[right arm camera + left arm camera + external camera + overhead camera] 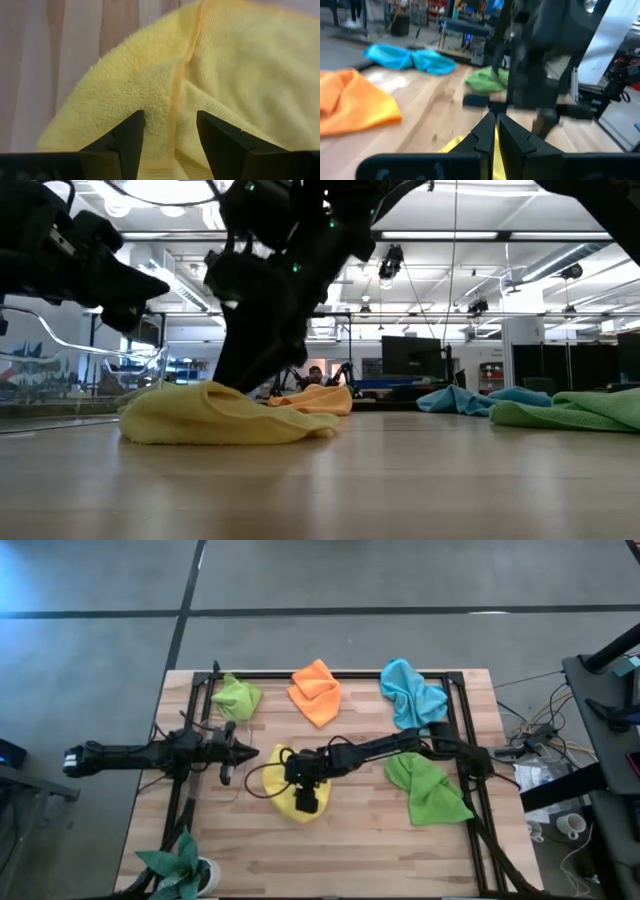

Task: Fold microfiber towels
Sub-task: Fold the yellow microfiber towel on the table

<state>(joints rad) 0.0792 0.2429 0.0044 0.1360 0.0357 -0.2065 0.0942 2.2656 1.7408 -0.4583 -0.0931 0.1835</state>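
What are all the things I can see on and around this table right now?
yellow towel: one, yellow, crumpled mid-table under the right gripper.
orange towel: one, orange, far side, middle.
light blue towel: one, light blue, far side, toward the right.
lime green towel: one, lime green, far left corner.
darker green towel: one, green, right side of the table.
plant: one, green pointed leaves, near left corner.
table: one, pale wood with a black frame.
left gripper: one, dark, shut, at the yellow towel's left edge; the wrist view shows yellow between its fingers.
right gripper: one, dark, open, just over the yellow towel.
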